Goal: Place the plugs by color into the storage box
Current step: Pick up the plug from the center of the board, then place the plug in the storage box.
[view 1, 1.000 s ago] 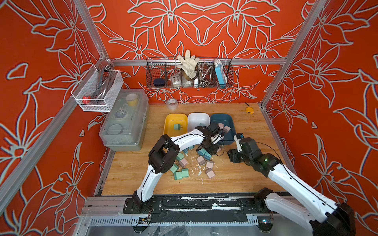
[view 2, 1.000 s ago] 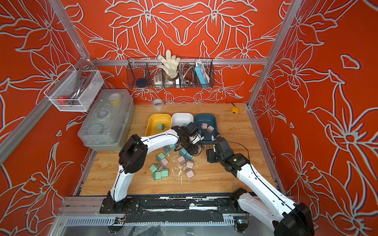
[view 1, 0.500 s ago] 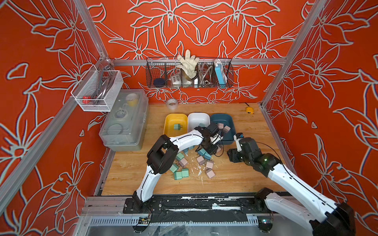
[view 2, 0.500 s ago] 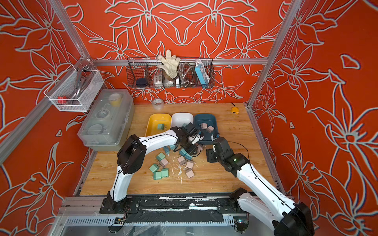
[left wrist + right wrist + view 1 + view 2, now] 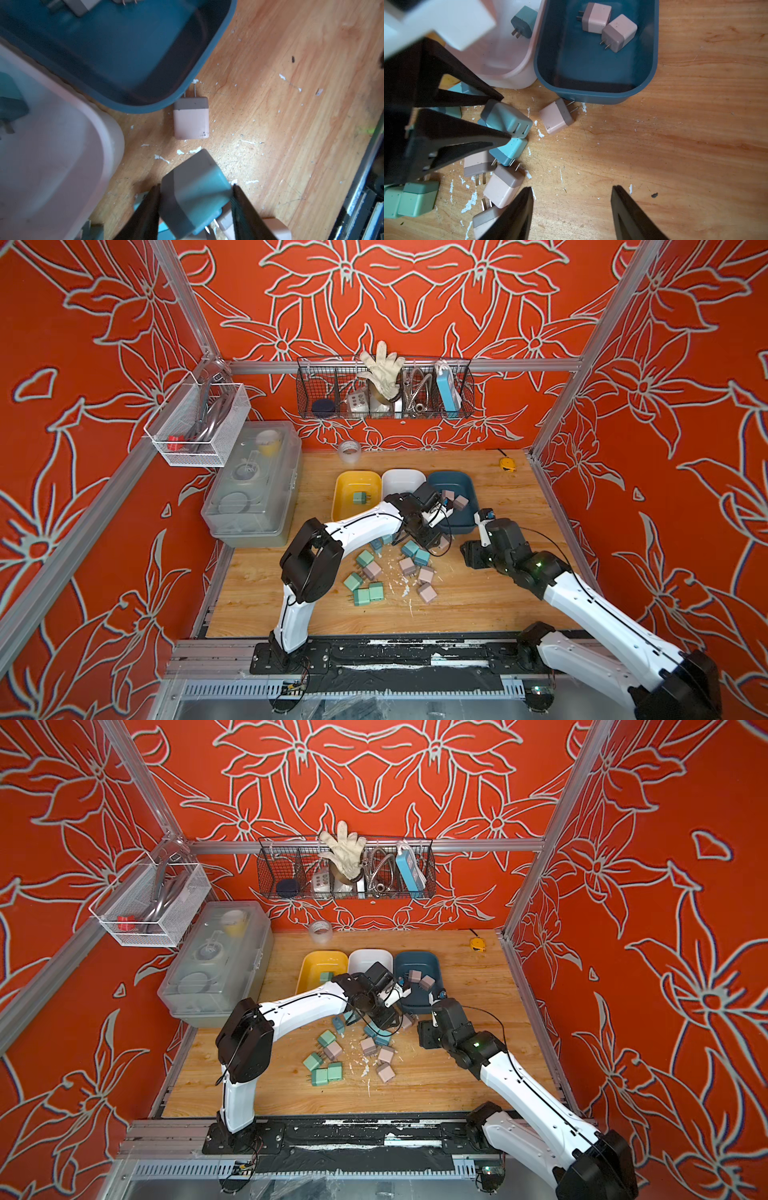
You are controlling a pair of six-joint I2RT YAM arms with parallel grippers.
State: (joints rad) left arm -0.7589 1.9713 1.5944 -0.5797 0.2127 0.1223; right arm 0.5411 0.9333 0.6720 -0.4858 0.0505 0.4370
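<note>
One teal plug (image 5: pixel 195 199), prongs toward left hand (image 5: pixel 195 186)

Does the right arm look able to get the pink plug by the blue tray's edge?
Probably yes: the right gripper is open and empty, with bare table up to the pink plug. The left gripper, holding a teal plug, crowds one side.

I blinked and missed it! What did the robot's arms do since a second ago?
The left gripper closed in on a teal plug, now pinched in its jaws, and that arm's elbow swung a little to its left. The right gripper stayed open and empty beside the loose plugs, which did not move, nor did the dark blue tray.
</note>
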